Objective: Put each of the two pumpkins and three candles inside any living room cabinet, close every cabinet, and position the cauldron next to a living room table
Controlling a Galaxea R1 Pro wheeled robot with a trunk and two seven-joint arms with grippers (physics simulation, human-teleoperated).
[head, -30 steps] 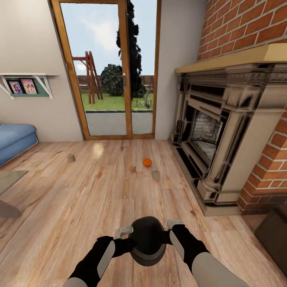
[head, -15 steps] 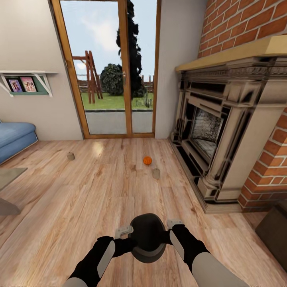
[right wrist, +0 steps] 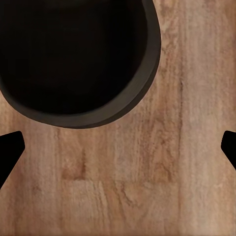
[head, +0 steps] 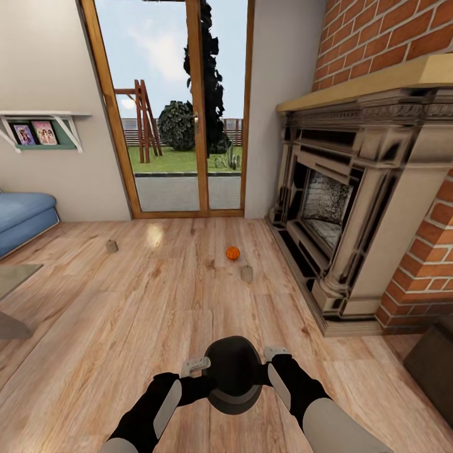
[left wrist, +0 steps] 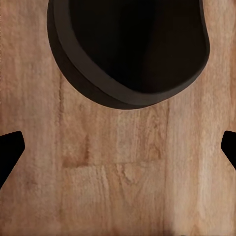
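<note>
Wooden floorboards [head: 157, 314] run under the whole scene, and the robot stands on them with both arms tucked low in front of it. The left fingers [left wrist: 9, 150] are spread wide with bare boards between them, and the right fingers [right wrist: 10, 147] are the same, so neither hand grasps anything. A dark round dome [head: 234, 374] sits between the two hands, just beyond the fingertips in both wrist views; whether it is part of the robot or something else I cannot tell.

Ahead of the fingers and a little to the right, well out of reach, a candle [head: 246, 274] stands on the floor, and a pumpkin [head: 233, 253] lies just past it, near but not touching. A second candle [head: 112, 246] stands far off to the left of the left fingers, well apart from the other two. The fireplace [head: 352, 207] rises close on the right of the pumpkin and the nearer candle, and the glass door [head: 170, 107] closes the far wall.

The step in hand looks like the drive up to the pumpkin and candle. It would go best by rolling straight forward, keeping clear of the hearth on the right, and stopping short enough that the base does not knock the candle over. The fingers should stay spread for the reach down. The candle comes first, so the right hand seems the natural one for it.
</note>
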